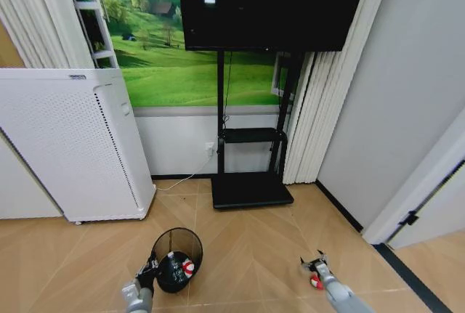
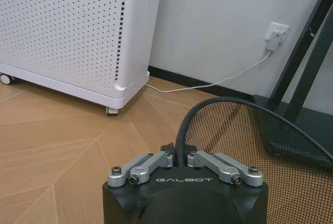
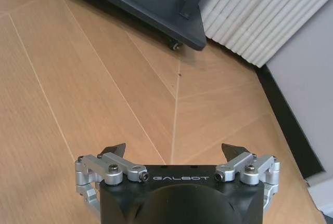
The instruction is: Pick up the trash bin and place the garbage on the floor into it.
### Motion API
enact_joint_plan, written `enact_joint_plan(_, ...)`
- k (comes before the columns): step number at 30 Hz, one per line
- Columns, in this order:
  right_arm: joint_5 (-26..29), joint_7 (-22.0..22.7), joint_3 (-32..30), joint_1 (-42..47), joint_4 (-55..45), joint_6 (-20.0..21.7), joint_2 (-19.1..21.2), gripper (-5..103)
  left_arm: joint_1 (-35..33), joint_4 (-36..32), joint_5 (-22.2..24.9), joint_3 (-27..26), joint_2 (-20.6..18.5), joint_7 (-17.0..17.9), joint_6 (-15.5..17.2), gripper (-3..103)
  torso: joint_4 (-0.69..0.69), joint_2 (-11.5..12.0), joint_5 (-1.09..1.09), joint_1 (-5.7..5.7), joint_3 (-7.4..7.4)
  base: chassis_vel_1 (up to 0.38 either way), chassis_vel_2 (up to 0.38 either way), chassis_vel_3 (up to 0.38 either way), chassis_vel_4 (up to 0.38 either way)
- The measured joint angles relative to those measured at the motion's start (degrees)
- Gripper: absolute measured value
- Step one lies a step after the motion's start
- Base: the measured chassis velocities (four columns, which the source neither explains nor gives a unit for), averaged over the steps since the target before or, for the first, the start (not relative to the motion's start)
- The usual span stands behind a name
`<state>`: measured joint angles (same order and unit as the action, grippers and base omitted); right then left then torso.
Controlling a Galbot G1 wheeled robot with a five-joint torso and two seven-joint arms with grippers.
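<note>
The trash bin (image 1: 176,249) is a round black wire-mesh basket near the bottom of the head view, its mouth turned up toward me. A red-and-white wrapper (image 1: 187,268) lies inside it. My left gripper (image 1: 150,268) is shut on the bin's rim (image 2: 179,135) at its near left side, and the mesh wall (image 2: 250,151) curves away behind the fingers. My right gripper (image 1: 314,262) hangs open over bare floor (image 3: 130,94), nothing between its fingertips (image 3: 115,149). A small red-and-white piece of garbage (image 1: 316,282) shows just beside that gripper's wrist.
A tall white perforated appliance (image 1: 73,146) on castors stands to the left, close behind the bin. A black TV stand base (image 1: 251,191) sits ahead, with a white cable running to a wall socket (image 2: 276,29). Pleated curtains (image 3: 260,16) and a wall close the right side.
</note>
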<state>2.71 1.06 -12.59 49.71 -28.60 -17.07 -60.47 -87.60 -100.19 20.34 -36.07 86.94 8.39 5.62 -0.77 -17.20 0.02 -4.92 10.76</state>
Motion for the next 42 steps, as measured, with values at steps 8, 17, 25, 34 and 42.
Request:
enact_joint_plan(8, -1.8, -3.8, -4.2, 4.2, 0.7, -4.8, 3.1, 100, -0.4, -0.4, 0.1, -0.2, 0.3, -0.1, -0.4, 6, -0.04, 0.0, -0.01, 0.01, 0.00, 0.000, 0.000, 0.000, 0.000)
enact_joint_plan(17, -0.7, -13.9, -8.8, 4.2, 0.6, -11.2, 2.3, 100, -0.6, -0.3, 0.2, -0.4, 0.3, -0.3, -0.7, 6, -0.01, 0.0, -0.02, 0.00, 0.00, 0.000, 0.000, 0.000, 0.000)
enact_joint_plan(25, 2.0, -17.0, -8.7, 3.5, -1.4, -12.0, 1.3, 100, -1.2, -0.1, 0.1, -0.6, 0.3, -0.7, -1.4, 6, -0.01, 0.0, -0.03, 0.00, 0.00, 0.000, 0.000, 0.000, 0.000)
enact_joint_plan(34, 3.0, -16.6, -7.7, 3.3, -1.3, -11.1, 1.7, 100, -1.4, 0.1, 0.0, -0.9, 0.3, -1.0, -1.7, 6, -0.03, 0.0, -0.03, -0.01, 0.00, -0.098, -0.086, 0.086, 0.090)
enact_joint_plan(42, 4.1, -16.4, -7.0, 3.3, -1.2, -11.2, 2.4, 100, -1.4, 0.0, -0.3, -0.6, 0.4, -1.1, -1.7, 6, -0.03, 0.0, -0.01, -0.01, 0.00, -0.234, -0.219, 0.208, 0.234)
